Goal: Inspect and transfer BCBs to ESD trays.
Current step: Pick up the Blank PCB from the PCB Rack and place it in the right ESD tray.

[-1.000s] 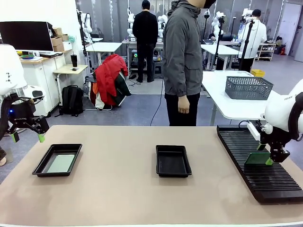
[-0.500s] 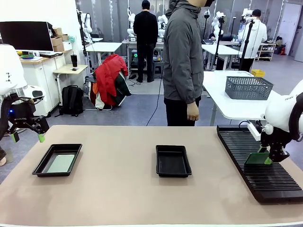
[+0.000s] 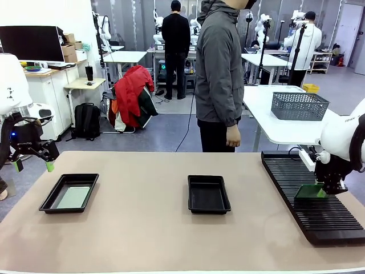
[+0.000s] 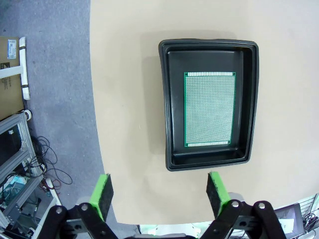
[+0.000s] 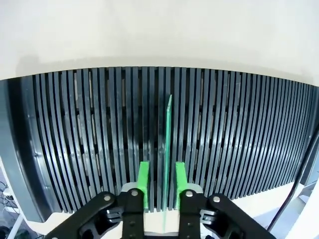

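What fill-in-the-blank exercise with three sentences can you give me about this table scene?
1. The shallow black plastic tray at the robot's left holds ___ thin green circuit board.
2. The other shallow black tray, at the table's middle, is ___.
3. The ___ hand is closing around a second green board, standing on edge in the long black ribbed rack.

Missing words: one; empty; right.

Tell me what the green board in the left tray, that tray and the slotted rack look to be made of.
Green board: likely fibreglass circuit laminate, matte, with a fine grid of tiny holes across it.
Tray: black moulded plastic by the look, semi-gloss, with soft highlights on its rounded rim.
Slotted rack: probably dark ribbed plastic with a dull finish; metal can't be ruled out.
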Motion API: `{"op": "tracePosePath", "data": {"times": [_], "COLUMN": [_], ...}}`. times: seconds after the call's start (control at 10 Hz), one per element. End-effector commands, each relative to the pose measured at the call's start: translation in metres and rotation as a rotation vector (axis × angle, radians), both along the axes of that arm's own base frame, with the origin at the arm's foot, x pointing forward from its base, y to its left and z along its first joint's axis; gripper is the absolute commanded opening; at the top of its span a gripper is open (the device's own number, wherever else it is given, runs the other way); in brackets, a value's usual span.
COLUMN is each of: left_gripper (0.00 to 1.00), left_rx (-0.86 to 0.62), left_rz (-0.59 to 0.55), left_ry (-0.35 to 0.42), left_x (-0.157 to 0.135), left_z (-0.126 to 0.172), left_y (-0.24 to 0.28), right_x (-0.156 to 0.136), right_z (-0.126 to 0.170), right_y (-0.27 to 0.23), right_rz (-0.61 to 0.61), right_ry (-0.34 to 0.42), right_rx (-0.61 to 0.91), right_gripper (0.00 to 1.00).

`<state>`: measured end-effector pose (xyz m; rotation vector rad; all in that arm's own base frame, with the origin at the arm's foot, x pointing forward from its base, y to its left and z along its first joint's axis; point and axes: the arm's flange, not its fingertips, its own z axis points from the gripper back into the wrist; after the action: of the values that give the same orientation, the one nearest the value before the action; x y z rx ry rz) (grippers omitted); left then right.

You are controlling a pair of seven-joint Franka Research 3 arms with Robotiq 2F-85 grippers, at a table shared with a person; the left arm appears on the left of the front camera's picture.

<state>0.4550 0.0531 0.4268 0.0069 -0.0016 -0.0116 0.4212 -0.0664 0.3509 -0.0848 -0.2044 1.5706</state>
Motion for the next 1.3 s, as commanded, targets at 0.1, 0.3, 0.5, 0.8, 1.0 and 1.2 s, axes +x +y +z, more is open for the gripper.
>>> {"op": "tracePosePath", "data": {"times": [0.1, 0.3, 0.5, 0.8, 1.0, 1.2], "left_gripper": [1.0, 1.0, 1.0, 1.0, 1.0, 1.0], "left_rx": [0.0, 0.0, 0.0, 0.0, 0.0, 0.0], "left_rz": [0.002, 0.002, 0.002, 0.002, 0.002, 0.002], "left_ry": [0.0, 0.0, 0.0, 0.0, 0.0, 0.0], "left_x": [0.0, 0.0, 0.0, 0.0, 0.0, 0.0], "left_z": [-0.001, -0.001, -0.001, -0.001, -0.001, -0.001], "left_y": [0.0, 0.0, 0.0, 0.0, 0.0, 0.0], "right_x": [-0.008, -0.009, -0.008, -0.008, -0.009, -0.017], "right_z": [-0.001, 0.001, 0.001, 0.008, 0.034, 0.081], "right_y": [-0.006, -0.006, -0.006, -0.008, -0.006, -0.005], "right_rz": [0.025, 0.031, 0.026, 0.021, 0.013, 0.007], "right_ry": [-0.004, -0.003, 0.002, -0.013, -0.038, -0.023], "right_rx": [0.018, 0.019, 0.02, 0.022, 0.012, -0.001], "right_gripper": [0.18, 0.08, 0.0, 0.0, 0.0, 0.0]}}
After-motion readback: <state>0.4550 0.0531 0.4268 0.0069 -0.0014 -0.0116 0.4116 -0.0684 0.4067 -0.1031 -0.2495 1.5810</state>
